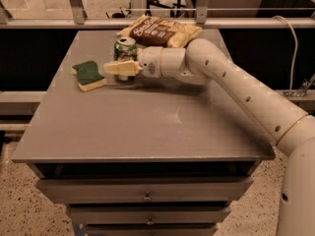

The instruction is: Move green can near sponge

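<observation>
The green can (125,49) stands upright on the grey table (147,122), silver top showing. My gripper (119,68) reaches in from the right on a white arm and is shut on the can, its pale fingers (116,68) crossing the can's lower front. The sponge (88,75), dark green top over a yellow base, lies on the table just left of the gripper, a short gap from the can.
A tan-and-brown snack bag (160,31) lies at the table's back edge, just behind the can. A metal railing (147,9) runs behind the table. Drawers (142,195) sit under the tabletop. A cable (293,43) hangs at the right.
</observation>
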Available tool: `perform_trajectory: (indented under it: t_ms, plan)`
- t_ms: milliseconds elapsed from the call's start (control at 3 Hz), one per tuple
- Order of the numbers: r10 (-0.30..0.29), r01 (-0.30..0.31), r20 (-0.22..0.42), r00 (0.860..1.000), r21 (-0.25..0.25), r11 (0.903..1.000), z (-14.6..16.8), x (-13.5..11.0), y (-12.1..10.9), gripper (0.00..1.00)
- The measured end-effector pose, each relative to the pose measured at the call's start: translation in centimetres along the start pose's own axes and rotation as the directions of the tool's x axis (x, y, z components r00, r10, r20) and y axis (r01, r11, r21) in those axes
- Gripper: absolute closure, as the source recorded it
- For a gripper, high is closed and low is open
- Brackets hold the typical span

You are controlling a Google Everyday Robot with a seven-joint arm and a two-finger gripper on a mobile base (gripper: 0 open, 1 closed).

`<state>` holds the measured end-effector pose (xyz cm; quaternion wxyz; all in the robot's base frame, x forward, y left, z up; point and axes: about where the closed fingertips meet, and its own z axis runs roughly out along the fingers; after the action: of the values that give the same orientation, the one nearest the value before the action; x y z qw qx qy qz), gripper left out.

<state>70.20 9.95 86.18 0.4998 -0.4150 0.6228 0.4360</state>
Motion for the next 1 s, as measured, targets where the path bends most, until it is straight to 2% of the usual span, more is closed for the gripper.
perform_trajectory:
  t_ms: [333,1000]
  plan:
    - [0.0,0.0,0.0,1.0,0.0,1.0,-0.04,-0.43,0.07,0.82]
    - [0.0,0.0,0.0,1.0,-0.001,1.0,-0.05,-0.57,0.09,0.35]
